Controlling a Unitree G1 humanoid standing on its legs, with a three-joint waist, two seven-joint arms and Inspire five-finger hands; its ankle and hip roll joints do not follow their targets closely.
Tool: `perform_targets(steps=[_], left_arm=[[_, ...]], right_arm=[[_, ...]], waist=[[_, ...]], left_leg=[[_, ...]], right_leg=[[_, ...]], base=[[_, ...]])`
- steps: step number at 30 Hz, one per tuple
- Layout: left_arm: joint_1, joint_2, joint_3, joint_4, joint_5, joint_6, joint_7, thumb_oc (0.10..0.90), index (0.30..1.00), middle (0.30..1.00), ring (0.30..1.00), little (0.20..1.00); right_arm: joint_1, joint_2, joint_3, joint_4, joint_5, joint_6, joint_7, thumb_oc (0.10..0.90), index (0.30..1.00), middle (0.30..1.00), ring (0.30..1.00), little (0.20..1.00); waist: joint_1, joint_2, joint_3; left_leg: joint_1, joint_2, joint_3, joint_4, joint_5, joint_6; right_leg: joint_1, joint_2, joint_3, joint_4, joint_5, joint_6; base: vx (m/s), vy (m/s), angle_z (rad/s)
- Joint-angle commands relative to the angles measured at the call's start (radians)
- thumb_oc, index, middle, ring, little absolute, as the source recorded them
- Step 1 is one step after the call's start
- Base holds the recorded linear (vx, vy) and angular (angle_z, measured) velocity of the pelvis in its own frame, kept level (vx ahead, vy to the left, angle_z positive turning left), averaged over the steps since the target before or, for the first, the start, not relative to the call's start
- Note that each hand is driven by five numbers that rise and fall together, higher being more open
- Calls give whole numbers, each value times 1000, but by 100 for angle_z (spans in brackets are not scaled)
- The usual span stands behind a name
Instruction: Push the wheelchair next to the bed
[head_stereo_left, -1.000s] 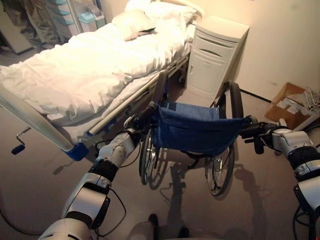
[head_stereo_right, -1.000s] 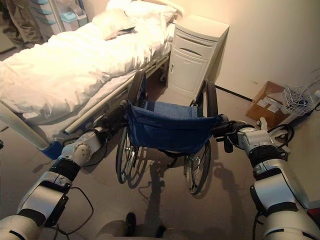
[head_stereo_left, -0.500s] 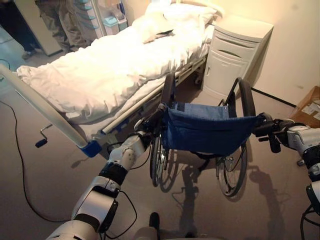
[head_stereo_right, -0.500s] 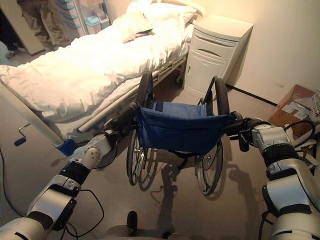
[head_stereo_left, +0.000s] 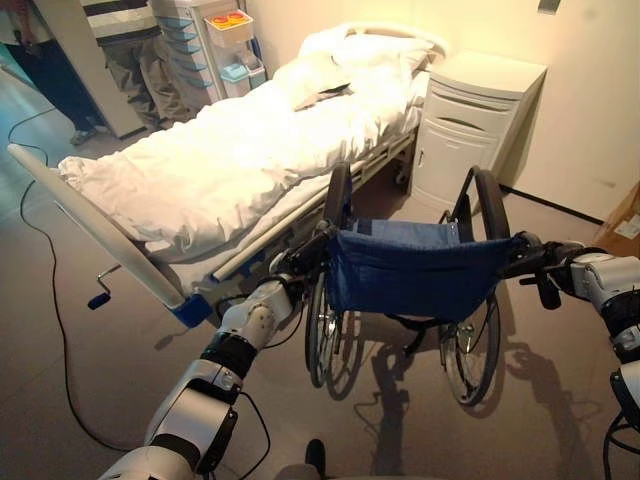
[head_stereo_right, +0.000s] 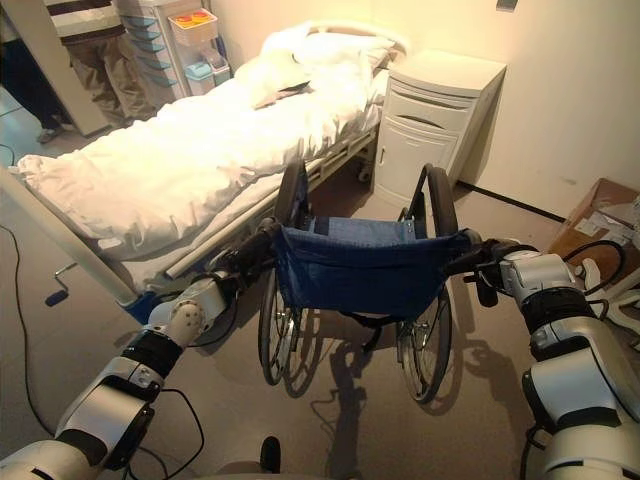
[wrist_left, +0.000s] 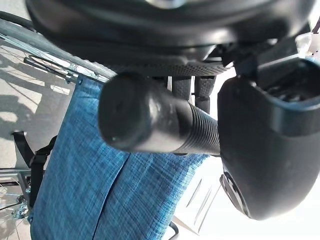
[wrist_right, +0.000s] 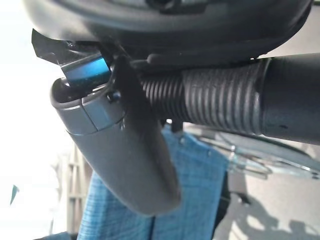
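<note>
Wheelchair (head_stereo_left: 415, 285) stood on the floor (head_stereo_left: 90, 400) just beside the bed (head_stereo_left: 230, 160), its blue fabric back toward the robot and its front facing the white bedside cabinet (head_stereo_left: 470, 130). Left robot hand (head_stereo_left: 298, 262) was loosening its hold on the left push handle (wrist_left: 155, 122); the left wrist view showed the thumb curled round the ribbed black grip, with blue fabric past it. Right robot hand (head_stereo_right: 500, 268) was loosening its hold on the right push handle (wrist_right: 235, 102); the right wrist view showed its thumb across the ribbed grip. Head views added: a person (head_stereo_left: 125, 50) and a drawer cart (head_stereo_left: 215, 45) beyond the bed, a crank (head_stereo_left: 100, 298) at the bed's foot, and a cardboard box (head_stereo_right: 605, 215) at the right.
</note>
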Motion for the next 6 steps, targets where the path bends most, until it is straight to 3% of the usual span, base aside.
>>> perform_targets(steps=[1, 6], left_arm=[[-16, 69, -29, -18, 23, -35, 18, 800, 900, 900, 900, 900], [-18, 77, -33, -15, 34, -33, 1, 800, 900, 900, 900, 900]], right_arm=[[-80, 270, 3, -51, 77, -87, 62, 800, 900, 900, 900, 900], [-64, 272, 0, -63, 79, -87, 47, 800, 900, 900, 900, 900]], waist=[[106, -65, -3], [100, -61, -7]], left_leg=[[122, -22, 40, -63, -63, -55], [133, -26, 42, -68, -69, -51]], right_leg=[[-61, -116, 75, -12, 136, 76], [-57, -114, 77, -15, 135, 75]], base=[[-4, -7, 11], [-3, -5, 5]])
